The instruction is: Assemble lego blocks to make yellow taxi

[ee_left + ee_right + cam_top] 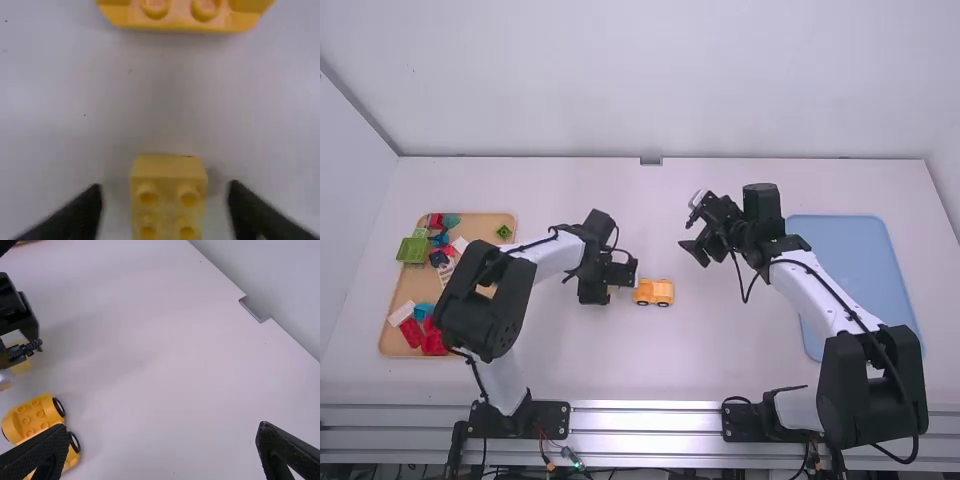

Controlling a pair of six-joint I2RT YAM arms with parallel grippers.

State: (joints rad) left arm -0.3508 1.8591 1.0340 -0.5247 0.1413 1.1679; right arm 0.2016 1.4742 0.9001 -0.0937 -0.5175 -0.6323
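Left gripper [612,283]: hovering low over the tabletop [715,360], its two fingers standing apart. In the left wrist view a small yellow block [168,192] is sitting between them, studs facing the camera, and a gap is showing on each side of it, so the fingers are flanking the block and are not gripping it.

Wheeled base [654,292], yellow-orange: resting on the tabletop just to the right of the left gripper, close to the yellow block but apart from it. The right wrist view is showing its studs and dark wheels, one of the right gripper's fingers partly covering it.

Right gripper [691,228]: hanging above the tabletop, to the right of the left gripper and farther from the arm bases. Its fingers are standing wide apart and are holding nothing. The wheeled base is lying to its left and nearer the arm bases.

Well to the left of the left gripper, a brown tray [511,218] is holding red blocks [411,332], a large green block [413,250] and other coloured pieces. To the right of the right gripper, a blue tray [855,260] is lying partly under the right arm.
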